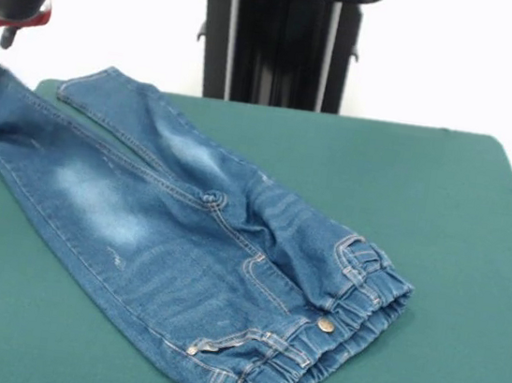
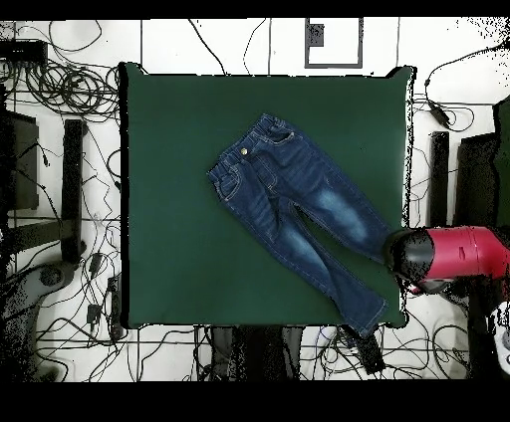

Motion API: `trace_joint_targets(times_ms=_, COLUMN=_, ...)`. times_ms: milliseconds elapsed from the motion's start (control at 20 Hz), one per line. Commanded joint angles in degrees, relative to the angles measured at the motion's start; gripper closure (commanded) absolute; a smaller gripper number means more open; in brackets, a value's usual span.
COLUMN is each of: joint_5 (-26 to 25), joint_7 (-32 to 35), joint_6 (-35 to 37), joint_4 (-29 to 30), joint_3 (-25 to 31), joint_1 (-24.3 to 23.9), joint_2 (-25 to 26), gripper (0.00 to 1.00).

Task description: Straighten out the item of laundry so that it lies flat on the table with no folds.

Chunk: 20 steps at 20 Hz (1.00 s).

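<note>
The jeans (image 2: 295, 215) lay diagonally across the dark green table (image 2: 169, 199), and in the overhead view their long axis ran from the waistband, near the table's middle, to the hems close to the edge on the robot's side. One leg ended at the table's corner; the other reached the side edge just beside the red and black arm (image 2: 448, 257). In the front view that leg appeared to run off the table's edge directly under the arm, its hem end hanging or lifted there.

The hand itself was hidden: the arm's bulk covered it from above and the front view cut it off at the frame's edge, so I could not tell whether it was open, closed or gripping the denim.

The legs looked mostly flat, spread in a narrow V, with wrinkles at the crotch and the elastic waistband bunched. Any further pull would probably need to follow that leg's line, away from the waistband.
</note>
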Motion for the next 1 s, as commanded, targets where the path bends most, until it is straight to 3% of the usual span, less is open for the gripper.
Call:
trace_joint_targets(times_ms=50, joint_5=3.2, joint_7=-11.8, joint_6=-5.2, joint_4=6.0, joint_3=5.7, joint_1=-1.8, joint_2=3.5, gripper=0.00)
trace_joint_targets(times_ms=200, joint_5=3.5, joint_7=-13.1, joint_6=-1.3, joint_4=5.8, joint_3=5.4, joint_1=-0.8, joint_2=3.4, gripper=0.00)
trace_joint_targets(times_ms=450, joint_5=3.5, joint_7=-9.9, joint_6=-0.8, joint_4=5.2, joint_3=5.0, joint_1=-0.3, joint_2=3.5, gripper=0.00)
trace_joint_targets(times_ms=1000, joint_5=5.6, joint_7=-11.6, joint_6=-0.3, joint_4=6.0, joint_3=6.4, joint_1=0.0, joint_2=2.1, gripper=0.00)
